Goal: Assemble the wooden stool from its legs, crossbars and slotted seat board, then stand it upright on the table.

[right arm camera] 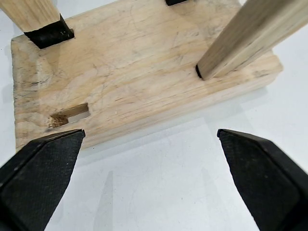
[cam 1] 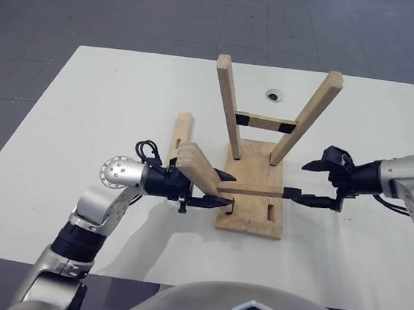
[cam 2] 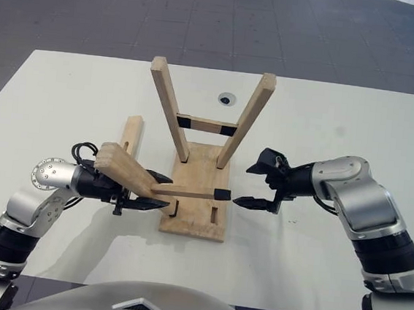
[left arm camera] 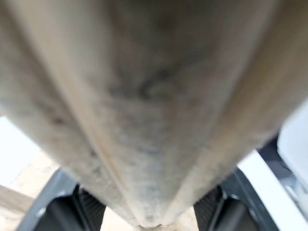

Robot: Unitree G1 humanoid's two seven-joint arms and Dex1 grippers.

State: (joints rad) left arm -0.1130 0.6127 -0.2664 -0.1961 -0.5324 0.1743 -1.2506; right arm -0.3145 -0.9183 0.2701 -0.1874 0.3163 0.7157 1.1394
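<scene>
The slotted seat board lies flat on the white table. Two legs stand upright in its far slots, joined by a crossbar with black ends. My left gripper is shut on a third leg, standing tilted in the board's near left slot. From this leg a second crossbar points right, with a black tip. My right gripper is open just right of that tip, holding nothing. Its fingers frame the board's edge and an empty slot. A fourth leg lies on the table.
A small round hole sits in the table behind the stool. The table's near edge runs close below both arms. Bare white surface stretches to the far left and right of the board.
</scene>
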